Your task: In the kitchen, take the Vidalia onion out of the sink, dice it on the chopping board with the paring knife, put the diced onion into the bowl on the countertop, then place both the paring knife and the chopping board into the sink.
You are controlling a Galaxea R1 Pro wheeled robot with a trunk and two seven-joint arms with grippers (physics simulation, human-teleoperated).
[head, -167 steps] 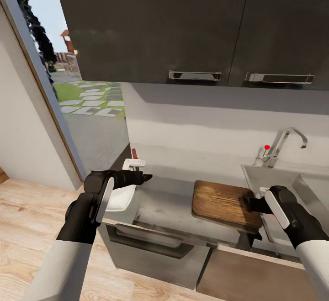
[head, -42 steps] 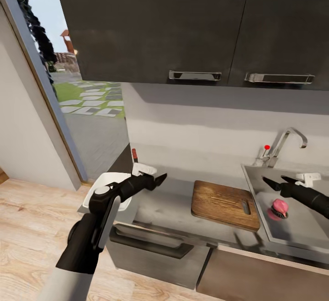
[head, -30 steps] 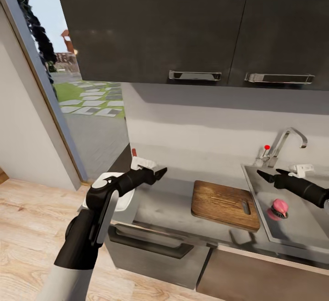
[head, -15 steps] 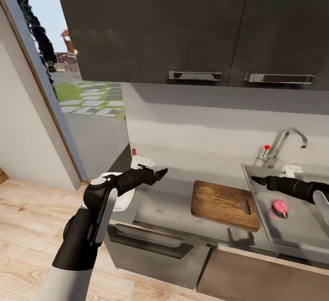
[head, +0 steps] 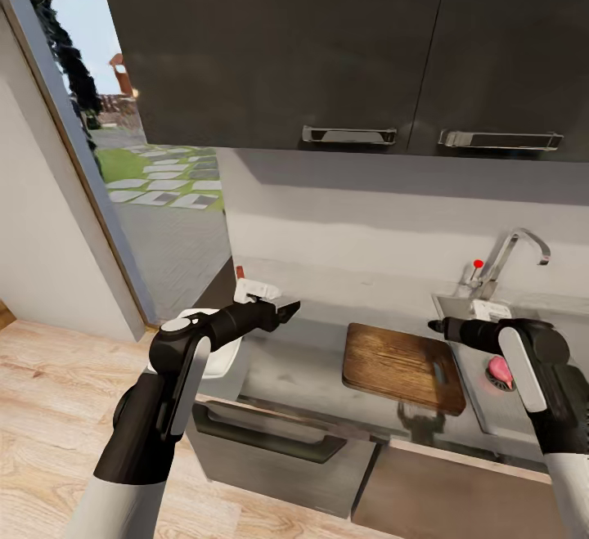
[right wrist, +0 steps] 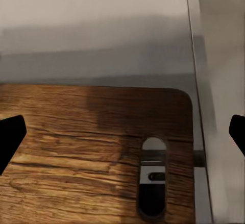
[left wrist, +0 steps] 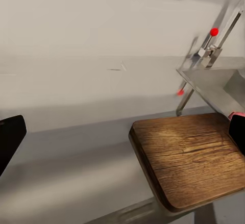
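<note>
The brown chopping board (head: 393, 363) (left wrist: 189, 157) (right wrist: 92, 147) lies flat on the grey countertop (head: 303, 367), its slot handle (right wrist: 152, 183) toward the sink (head: 477, 375). In the basin a pinkish onion (head: 497, 371) rests on the drain. My right gripper (head: 438, 326) hovers open above the board's handle end, at the sink's near rim. Over the counter left of the board, my left gripper (head: 285, 310) is open and empty. The white bowl (head: 221, 355) is partly hidden by my left arm. The paring knife's orange-red handle (head: 240, 272) shows behind my left wrist; its blade is hidden.
A chrome tap (head: 511, 249) (left wrist: 219, 40) with a red knob stands behind the sink. Dark wall cabinets (head: 327, 40) hang overhead. A drawer front with a long handle (head: 270, 437) sits under the counter. An open doorway (head: 155, 195) is at the left.
My right gripper has swung left from over the sink basin to above the board's handle end. The left arm has barely moved.
</note>
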